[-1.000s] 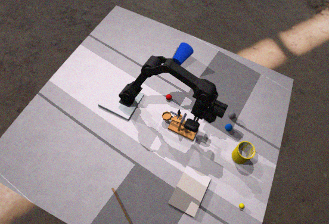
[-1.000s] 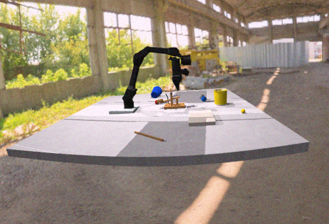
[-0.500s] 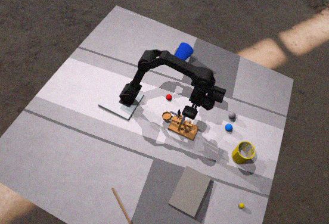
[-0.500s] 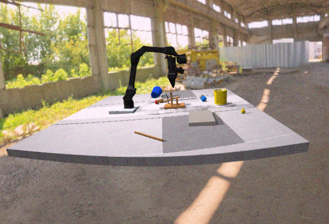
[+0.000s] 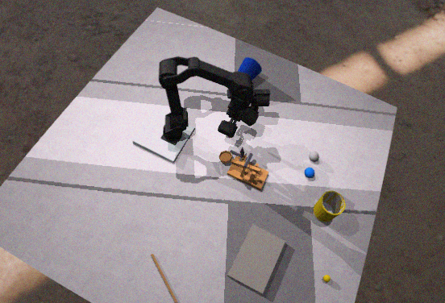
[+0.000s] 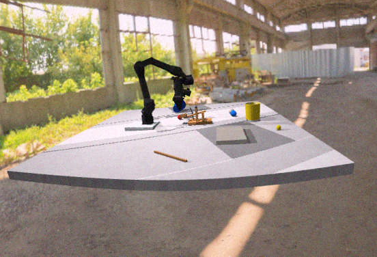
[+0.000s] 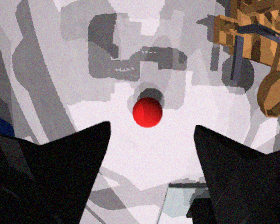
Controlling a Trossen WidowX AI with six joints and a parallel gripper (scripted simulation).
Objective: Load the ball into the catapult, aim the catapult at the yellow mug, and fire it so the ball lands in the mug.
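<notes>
My pincer [image 5: 228,124] [image 6: 177,106] [image 7: 153,130] stands open with nothing in it, 2 fingers spread above the red ball [image 6: 179,117] [image 7: 147,112]. The ball sits on the bench [image 5: 121,188] [image 6: 102,160] [image 7: 135,165] beside the catapult [image 5: 247,174] [image 6: 200,120] [image 7: 247,35], apart from its cup [image 5: 226,157] [image 7: 271,95]. I take this 1 for the ball to load, so the step in hand is picking it up.

In the wrist view it lies between my 2 fingers but ahead of the tips, so I should centre over it, go straight down, and close on its widest part. A grip too high could squirt it away; coming down off to 1 side could knock the cup. After that, a slow lift and a gentle drop into the cup, leaving the aim at the yellow mug [image 5: 329,206] [image 6: 253,111] and the firing to do.

The bench is pale and flat, crossed by hard shadows and bright bands that could mislead my eye about the ball's edge. Around it is a big derelict hall, with tall window openings on 1 side, greenery beyond, and a dusty floor streaked with sun.
</notes>
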